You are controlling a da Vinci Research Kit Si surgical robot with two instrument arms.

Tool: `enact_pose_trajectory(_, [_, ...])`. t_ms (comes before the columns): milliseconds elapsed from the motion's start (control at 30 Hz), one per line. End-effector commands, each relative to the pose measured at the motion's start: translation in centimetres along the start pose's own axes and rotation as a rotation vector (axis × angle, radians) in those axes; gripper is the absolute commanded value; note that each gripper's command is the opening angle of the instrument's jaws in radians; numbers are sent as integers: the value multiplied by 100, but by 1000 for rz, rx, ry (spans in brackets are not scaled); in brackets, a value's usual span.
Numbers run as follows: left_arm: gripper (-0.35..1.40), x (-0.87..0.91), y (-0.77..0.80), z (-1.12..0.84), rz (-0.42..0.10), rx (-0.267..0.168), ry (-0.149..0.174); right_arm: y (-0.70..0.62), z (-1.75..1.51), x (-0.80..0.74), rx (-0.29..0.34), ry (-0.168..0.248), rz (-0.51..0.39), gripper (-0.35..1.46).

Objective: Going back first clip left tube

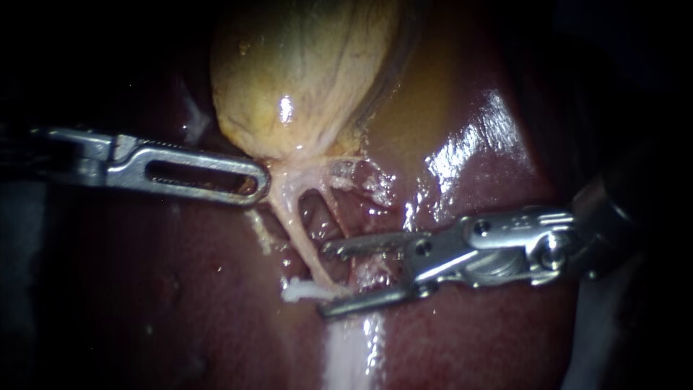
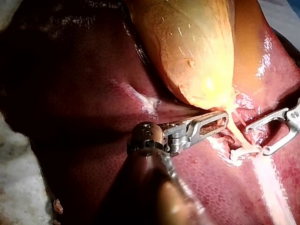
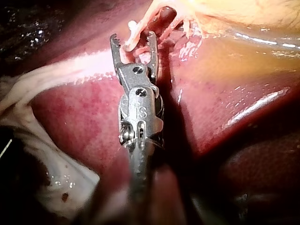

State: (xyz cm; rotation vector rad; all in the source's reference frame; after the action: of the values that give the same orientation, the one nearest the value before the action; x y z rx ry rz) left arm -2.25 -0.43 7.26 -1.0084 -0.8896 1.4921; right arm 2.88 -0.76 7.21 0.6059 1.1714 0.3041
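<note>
The yellow-tan, bulging gallbladder (image 1: pixel 303 72) lies at the far side of the scene on the dark red, wet liver (image 1: pixel 180 289). From its narrow near end a pale web of tissue (image 1: pixel 289 177) fans out and splits into two thin strands. The left tube (image 1: pixel 296 231), a slim pinkish-white cord, runs from that web toward the near right, and the shorter right strand lies just beside it. The left instrument (image 1: pixel 256 180), a steel shaft ending in long slotted jaws, reaches in from the left. Its jaws lie together, clamped on the pale web of tissue right under the gallbladder. This also shows in the left wrist view, where the tip (image 2: pixel 222 119) meets the tissue. The right instrument (image 1: pixel 325 280), with slim toothed steel jaws, comes in from the right with its jaws spread wide apart. The near end of the left tube passes between them without being gripped. A small white piece (image 1: pixel 299 291) sits at that end of the tube, touching the nearer jaw; whether it is a clip cannot be told. A pale glossy band (image 1: pixel 354 354) runs along the liver nearer still.
</note>
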Motion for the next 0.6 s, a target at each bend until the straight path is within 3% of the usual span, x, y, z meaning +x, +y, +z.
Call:
enact_pose_trajectory(33, [-35, 0, 0, 0, 0, 0, 0, 0, -6, 3, 2, 0, -7, 50])
enact_pose_trajectory(300, [-35, 0, 0, 0, 0, 0, 0, 3, -54, 26, -21, 5, -50, 49])
enact_pose_trajectory(600, [-35, 0, 0, 1, 0, 0, 0, 5, -80, 32, -26, 7, -59, 49])
